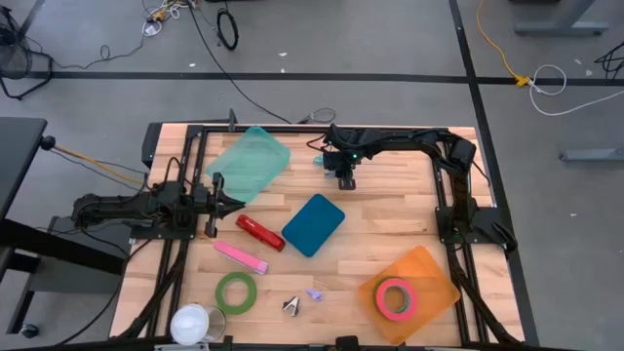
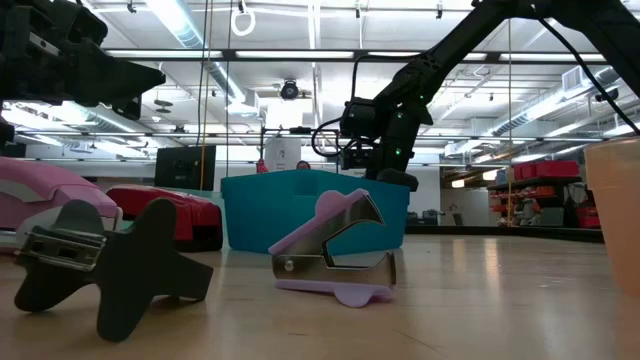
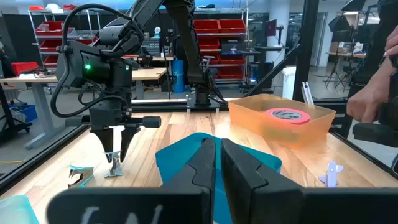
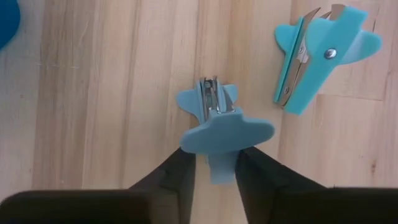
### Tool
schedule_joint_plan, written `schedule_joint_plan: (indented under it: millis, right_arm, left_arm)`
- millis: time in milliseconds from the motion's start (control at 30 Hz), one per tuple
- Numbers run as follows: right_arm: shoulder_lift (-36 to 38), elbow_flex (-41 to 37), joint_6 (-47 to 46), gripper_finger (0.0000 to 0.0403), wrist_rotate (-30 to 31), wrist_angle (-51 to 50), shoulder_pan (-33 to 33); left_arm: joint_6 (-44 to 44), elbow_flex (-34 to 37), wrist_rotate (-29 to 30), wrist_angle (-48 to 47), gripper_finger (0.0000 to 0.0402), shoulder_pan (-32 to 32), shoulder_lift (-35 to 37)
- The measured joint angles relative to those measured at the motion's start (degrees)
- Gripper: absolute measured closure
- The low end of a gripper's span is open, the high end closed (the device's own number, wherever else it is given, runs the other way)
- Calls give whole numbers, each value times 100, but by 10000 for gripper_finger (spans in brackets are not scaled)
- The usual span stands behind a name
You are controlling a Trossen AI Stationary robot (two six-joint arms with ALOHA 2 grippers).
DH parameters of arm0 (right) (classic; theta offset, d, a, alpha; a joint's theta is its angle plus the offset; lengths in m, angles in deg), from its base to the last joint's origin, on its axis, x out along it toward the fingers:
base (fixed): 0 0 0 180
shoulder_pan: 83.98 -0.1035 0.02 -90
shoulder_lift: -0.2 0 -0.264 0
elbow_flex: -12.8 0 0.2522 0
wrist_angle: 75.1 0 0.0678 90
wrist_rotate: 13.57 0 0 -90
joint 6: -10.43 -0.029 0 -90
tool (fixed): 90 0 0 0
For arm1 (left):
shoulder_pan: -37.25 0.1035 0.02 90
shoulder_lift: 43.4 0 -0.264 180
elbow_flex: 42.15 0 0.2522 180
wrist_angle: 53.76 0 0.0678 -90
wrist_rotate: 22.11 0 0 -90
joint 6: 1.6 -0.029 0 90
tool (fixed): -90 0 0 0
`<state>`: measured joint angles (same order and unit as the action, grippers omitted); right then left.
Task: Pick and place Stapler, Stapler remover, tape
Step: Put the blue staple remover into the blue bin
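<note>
My right gripper (image 1: 346, 181) is at the table's far middle, pointing down and closing on a light blue staple remover (image 4: 217, 127). It also shows in the left wrist view (image 3: 114, 168). A second light blue staple remover (image 4: 323, 53) lies flat on the wood beside it. My left gripper (image 3: 221, 163) is shut and empty at the table's left, near the red stapler (image 1: 260, 232) and the pink stapler (image 1: 241, 255). Pink tape (image 1: 395, 297) lies in the orange tray (image 1: 429, 268). Green tape (image 1: 236, 292), a black staple remover (image 2: 110, 265) and a purple staple remover (image 2: 335, 260) lie near the front edge. My right gripper has the light blue staple remover's plastic handle end (image 4: 219, 167) between its two fingers (image 4: 181, 174). The fingers come from above, pointing down. The remover sticks out past the fingertips with its metal claws (image 4: 210, 96) pointing away from the gripper. Whether it touches the wood, I cannot tell.
A dark blue tray (image 1: 314, 224) lies in the table's middle and a translucent teal tray (image 1: 249, 164) at the far left. A white round object (image 1: 192, 324) sits at the near left corner. A person's hand (image 3: 373, 99) shows beyond the table's front edge.
</note>
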<state>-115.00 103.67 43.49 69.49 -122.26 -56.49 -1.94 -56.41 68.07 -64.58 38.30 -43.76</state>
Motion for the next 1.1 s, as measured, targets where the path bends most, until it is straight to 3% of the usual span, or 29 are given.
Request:
schedule_joint_plan:
  millis: [300,567,1100]
  right_arm:
    - [2,0,0,340,1,1,0]
    - [81,0,-134,347,5,-36,0]
    - [1458,0,-153,348,3,-537,-325]
  left_arm:
    - [0,1,-1,0,372,1,2]
    - [0,0,0,1,372,0,0]
    - [-1,0,0,1,372,0,2]
